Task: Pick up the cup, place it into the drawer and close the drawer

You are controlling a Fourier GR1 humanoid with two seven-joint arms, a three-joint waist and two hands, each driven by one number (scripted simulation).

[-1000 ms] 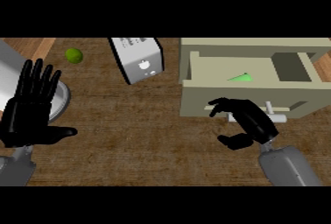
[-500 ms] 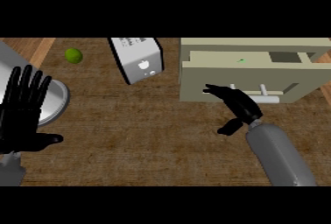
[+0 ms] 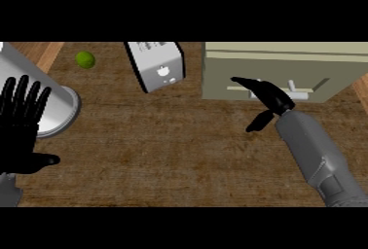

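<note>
1. Right hand (image 3: 267,95) lies flat against the front of the drawer (image 3: 282,73), its fingers straight and together, their tips pointing up and to the left across the drawer face, the thumb hanging down and away below the palm.
2. Just beyond the right hand's knuckles, on the side away from the fingertips, the white drawer handle (image 3: 298,91) shows, partly covered by the hand.
3. Behind the right hand the drawer front sits flush with its beige cabinet, so the drawer looks shut; the cup cannot be seen anywhere on the counter.
4. Well off to the left of that hand a white box (image 3: 156,65) stands tilted on the wooden counter (image 3: 173,146), and farther left still a green lime (image 3: 85,59) lies near the counter's far edge.
5. Left hand (image 3: 22,126) rests open at the view's left edge, fingers straight and spread, pointing upward, thumb out to the side.
6. Under and beyond the left hand's fingers lies a grey metal cylinder (image 3: 50,104), its round end facing right.
</note>
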